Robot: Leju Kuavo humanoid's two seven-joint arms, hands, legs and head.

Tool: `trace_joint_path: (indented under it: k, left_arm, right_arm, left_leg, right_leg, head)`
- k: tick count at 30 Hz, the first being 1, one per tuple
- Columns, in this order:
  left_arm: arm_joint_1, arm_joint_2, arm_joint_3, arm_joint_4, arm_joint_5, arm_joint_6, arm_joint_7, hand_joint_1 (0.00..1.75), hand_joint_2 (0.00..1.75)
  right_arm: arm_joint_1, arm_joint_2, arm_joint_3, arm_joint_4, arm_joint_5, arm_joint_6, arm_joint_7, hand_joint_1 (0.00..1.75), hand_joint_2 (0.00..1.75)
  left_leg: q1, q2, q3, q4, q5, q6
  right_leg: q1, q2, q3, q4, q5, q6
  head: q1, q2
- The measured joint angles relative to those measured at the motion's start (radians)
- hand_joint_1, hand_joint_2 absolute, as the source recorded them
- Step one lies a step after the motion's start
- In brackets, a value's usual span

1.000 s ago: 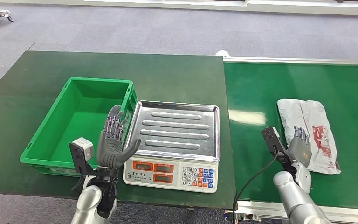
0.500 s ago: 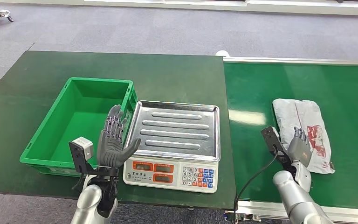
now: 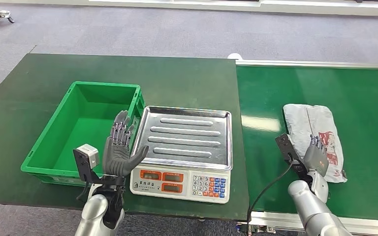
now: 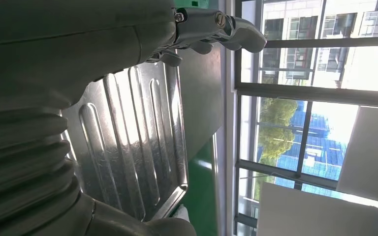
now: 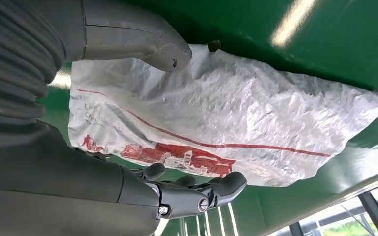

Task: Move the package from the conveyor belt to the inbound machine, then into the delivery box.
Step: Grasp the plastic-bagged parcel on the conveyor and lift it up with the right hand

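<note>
At the bottom right of your head view, the right hand [image 3: 316,158] hovers over the near end of the package [image 3: 313,135], fingers spread wide and holding nothing; whether the fingertips touch the wrapper is hard to tell, though the wrist view suggests a small gap. The package, a flat grey bag with red print, lies on the green conveyor belt [image 3: 364,98] at centre right. To grip well, bring your thumb and fingers down around the bag's near edge and gather the thin film firmly, since it will likely slip and sag. At lower left, the left hand [image 3: 119,150] stands upright and wide open beside the inbound machine [image 3: 187,142], a scale with a steel tray. Farther left sits the green delivery box [image 3: 54,130]. Both rest on a dark green table [image 3: 177,78]; grey floor [image 3: 177,29] lies across the top.
</note>
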Motion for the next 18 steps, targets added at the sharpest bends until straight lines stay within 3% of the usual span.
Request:
trace_joint_path:
  k: [18]
  left_arm:
    - [0.000,0.000,0.000,0.003,0.003,0.000,0.000,0.00,1.75]
  right_arm:
    - [0.000,0.000,-0.001,0.000,0.014,0.008,0.014,0.00,1.75]
  left_leg:
    - [0.000,0.000,0.000,0.000,0.000,0.000]
  right_leg:
    - [0.000,0.000,0.000,0.000,0.000,0.000]
  head:
    - [0.000,0.000]
